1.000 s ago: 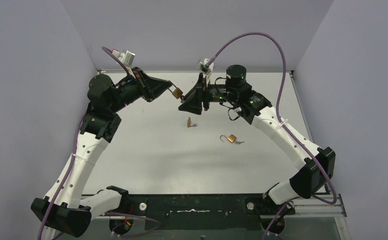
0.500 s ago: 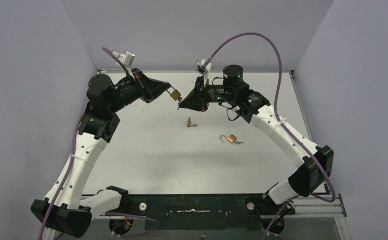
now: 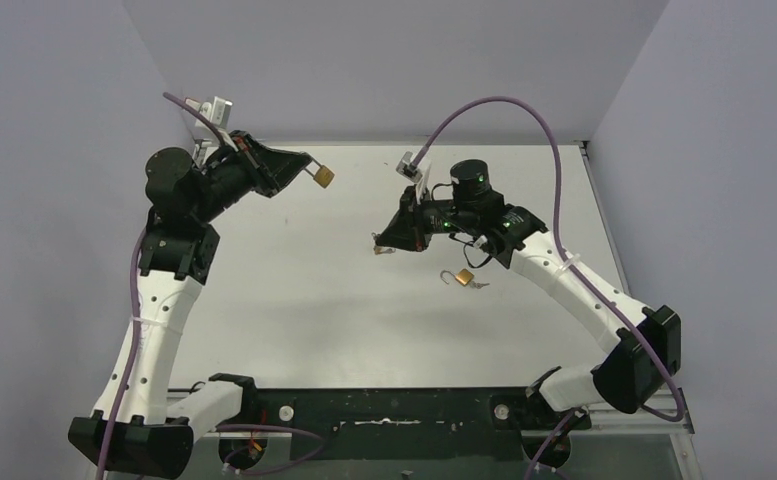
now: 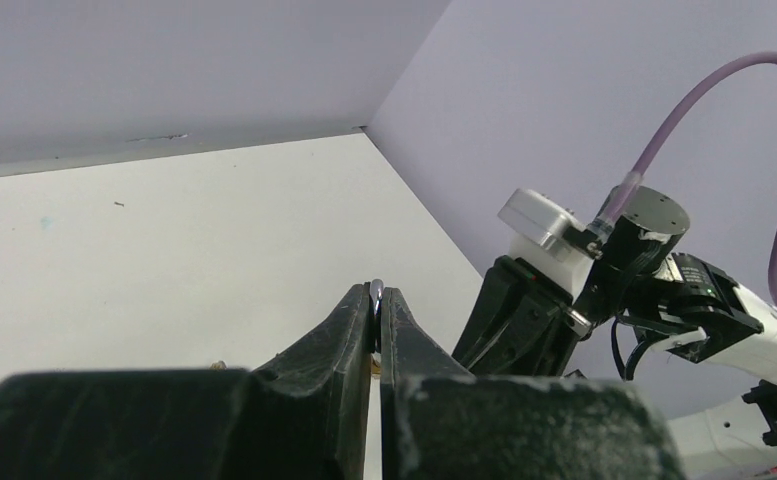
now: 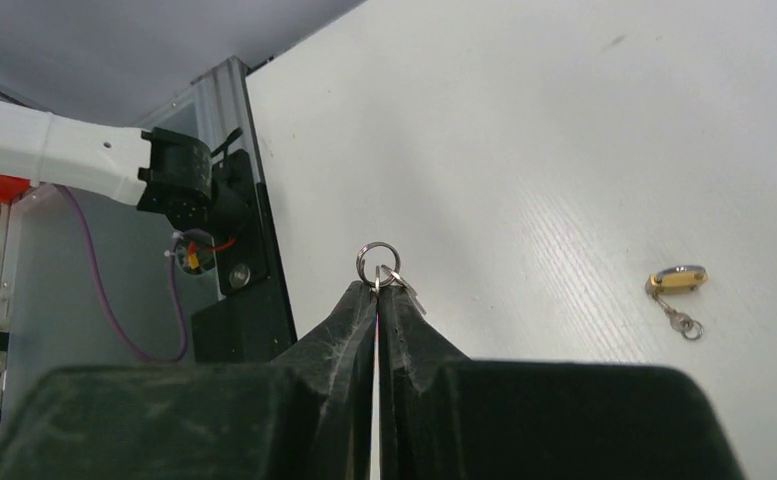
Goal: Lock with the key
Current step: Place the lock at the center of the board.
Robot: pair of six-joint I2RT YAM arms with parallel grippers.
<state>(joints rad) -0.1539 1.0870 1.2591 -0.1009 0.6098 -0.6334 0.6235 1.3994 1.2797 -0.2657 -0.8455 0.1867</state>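
My left gripper (image 3: 310, 170) is shut on the silver shackle of a small brass padlock (image 3: 323, 177) and holds it high over the table's far left. In the left wrist view the shackle (image 4: 375, 290) sticks out between the shut tips of that gripper (image 4: 377, 297). My right gripper (image 3: 378, 241) is shut on a key whose ring (image 5: 377, 262) pokes out past the tips of the gripper (image 5: 377, 291). It hangs well above the table's middle. The two grippers are well apart.
A second brass padlock (image 3: 462, 277) with open shackle and key lies on the table right of centre. A small brass lock with keys (image 3: 385, 247) lies under my right gripper; the right wrist view shows a padlock (image 5: 678, 279). Purple walls enclose the table.
My left gripper has drawn back to the left with the padlock. My right gripper has shut on the key and dropped. The two were nearly touching before.
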